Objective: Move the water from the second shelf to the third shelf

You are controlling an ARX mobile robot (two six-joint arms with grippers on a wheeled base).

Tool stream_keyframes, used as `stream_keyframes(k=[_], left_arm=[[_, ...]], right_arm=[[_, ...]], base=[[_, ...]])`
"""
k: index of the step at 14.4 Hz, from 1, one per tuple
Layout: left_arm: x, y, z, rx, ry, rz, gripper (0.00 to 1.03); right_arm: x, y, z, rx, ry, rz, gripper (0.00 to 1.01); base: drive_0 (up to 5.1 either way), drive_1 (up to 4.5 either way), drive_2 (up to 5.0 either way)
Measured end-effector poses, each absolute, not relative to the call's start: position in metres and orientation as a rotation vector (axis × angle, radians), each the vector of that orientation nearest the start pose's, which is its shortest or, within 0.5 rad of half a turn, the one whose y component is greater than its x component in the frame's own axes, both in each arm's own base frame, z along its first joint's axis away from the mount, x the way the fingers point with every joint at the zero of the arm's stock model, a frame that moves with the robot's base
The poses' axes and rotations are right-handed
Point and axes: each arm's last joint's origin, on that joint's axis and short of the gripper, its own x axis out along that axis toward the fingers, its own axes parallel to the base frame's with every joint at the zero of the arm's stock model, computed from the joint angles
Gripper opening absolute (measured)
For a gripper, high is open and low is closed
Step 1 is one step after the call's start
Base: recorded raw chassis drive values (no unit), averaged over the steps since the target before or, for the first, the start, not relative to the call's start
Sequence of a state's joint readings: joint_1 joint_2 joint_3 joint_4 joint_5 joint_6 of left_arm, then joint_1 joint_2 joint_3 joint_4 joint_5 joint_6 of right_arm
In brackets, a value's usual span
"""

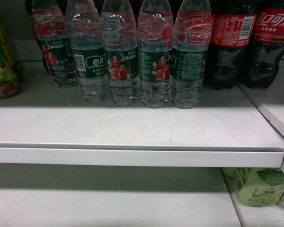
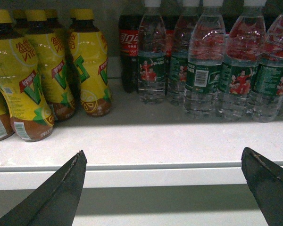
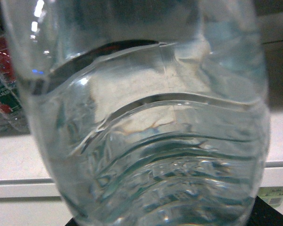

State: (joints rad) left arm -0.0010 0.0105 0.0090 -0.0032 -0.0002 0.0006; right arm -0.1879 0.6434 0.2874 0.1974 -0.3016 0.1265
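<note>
Ahead, in the head view, five water bottles stand in a row toward the back of the white shelf, with cola bottles at the right end and a yellow drink bottle at the left edge; no gripper shows. From the left wrist camera, the left gripper hangs spread wide below the shelf's front lip, holding nothing, yellow bottles at back left and water at back right. From the right wrist camera, a clear ribbed water bottle fills the frame right against the lens; whether the right gripper clasps it cannot be told.
</note>
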Motion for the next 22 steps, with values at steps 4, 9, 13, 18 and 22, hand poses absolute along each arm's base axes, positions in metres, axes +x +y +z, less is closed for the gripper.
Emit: stream_keyframes(k=[4,9,13,18,22], left_arm=[[0.098,0.0,0.165,0.001,0.004,-0.001,0.98],[0.098,0.0,0.165,0.001,0.004,-0.001,0.98],[0.098,0.0,0.165,0.001,0.004,-0.001,0.98],[0.098,0.0,0.165,0.001,0.004,-0.001,0.98],[0.098,0.0,0.165,0.001,0.004,-0.001,0.98]], right_arm=[[0.144,-0.018,0.222,0.161,0.142,0.14,0.42],[0.139,-0.014,0.225,0.154,0.117,0.155,0.42],[0.135,-0.014,0.224,0.157,0.118,0.155,0.42],[0.134,-0.013,0.225,0.156,0.115,0.158,0.42],[0.134,-0.013,0.225,0.156,0.115,0.158,0.42]], base=[[0.0,0.0,0.0],[0.0,0.0,0.0],[0.0,0.0,0.0],[0.0,0.0,0.0],[0.0,0.0,0.0]])
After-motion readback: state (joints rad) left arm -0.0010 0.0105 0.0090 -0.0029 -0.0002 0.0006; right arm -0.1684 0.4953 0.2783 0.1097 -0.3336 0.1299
